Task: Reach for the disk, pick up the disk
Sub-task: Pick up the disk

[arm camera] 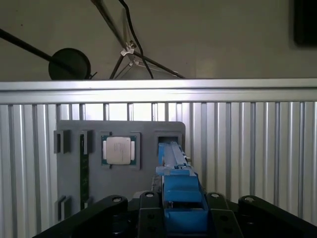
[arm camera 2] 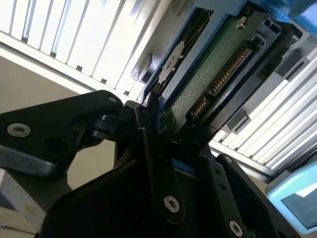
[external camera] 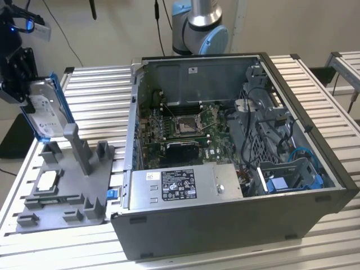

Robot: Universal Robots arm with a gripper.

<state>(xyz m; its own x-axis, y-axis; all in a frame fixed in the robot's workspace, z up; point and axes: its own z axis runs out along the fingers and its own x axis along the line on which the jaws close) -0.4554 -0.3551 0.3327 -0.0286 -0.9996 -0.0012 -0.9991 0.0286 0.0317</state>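
- Currently the hand [external camera: 25,93] hangs over the exterior view's left end of the bench [external camera: 95,95], pinching the disk [external camera: 46,112] by its upper end.
- Disk is tilted, label side facing the camera, with the blue bracket [external camera: 63,101] running along its edge.
- Its lower end sits above the grey tray [external camera: 90,185], near the tray's upright post [external camera: 76,146]. It looks lifted out of its slot, though I cannot tell if the lowest corner is fully free.
- In the second wrist view a black finger [arm camera 2: 153,144] presses against the bracket's edge, and the green circuit board [arm camera 2: 198,84] on the disk's underside shows beside it. Grip looks narrow, on the rim only.
- In the first wrist view the disk is edge-on and centred between the finger links, so the hold seems square.
- A small square chip [external camera: 48,180] rests in its own pocket on the tray, apart from the disk.
- The open computer case [external camera: 225,225] stands well apart on the exterior view's right.
- Judgement: to do the lift well, hold the pinch firm on the bracket and raise in line with the slot. Avoid swinging toward the post, since a rim hold could let the disk pivot.
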